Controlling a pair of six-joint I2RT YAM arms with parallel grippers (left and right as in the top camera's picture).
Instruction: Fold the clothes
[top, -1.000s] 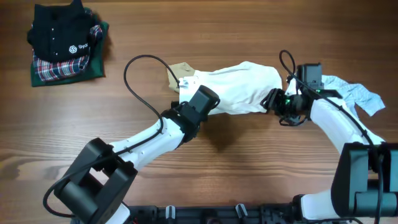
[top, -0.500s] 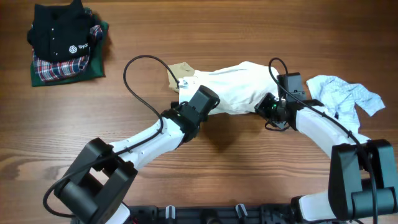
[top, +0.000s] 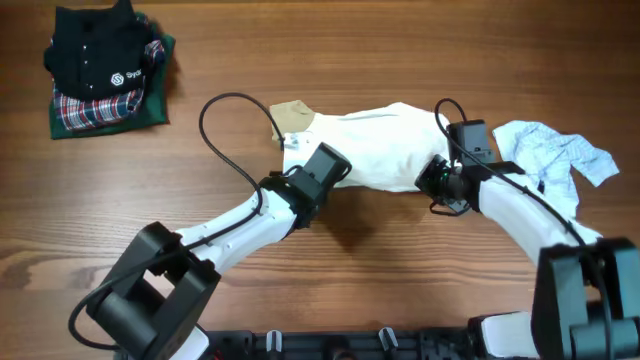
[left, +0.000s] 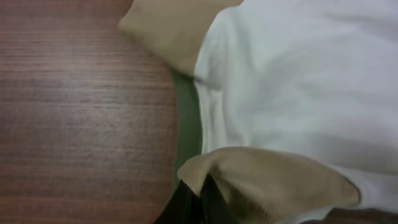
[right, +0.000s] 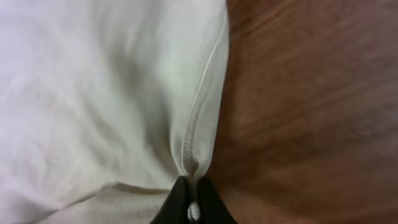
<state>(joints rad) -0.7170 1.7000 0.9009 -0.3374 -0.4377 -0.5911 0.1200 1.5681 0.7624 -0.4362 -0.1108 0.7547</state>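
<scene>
A white garment with tan trim lies bunched across the middle of the table. My left gripper is at its left end. In the left wrist view the left gripper is shut on a tan fold of the white garment. My right gripper is at the garment's right end. In the right wrist view the right gripper is shut, pinching the stitched white hem, with bare wood to its right.
A crumpled pale patterned shirt lies at the right, beside my right arm. At the far left corner sits a stack of folded clothes, black on plaid on green. A black cable loops over the table by the left arm.
My right gripper has stayed at the white garment's right edge and shut on its hem. The left gripper has kept its hold.
</scene>
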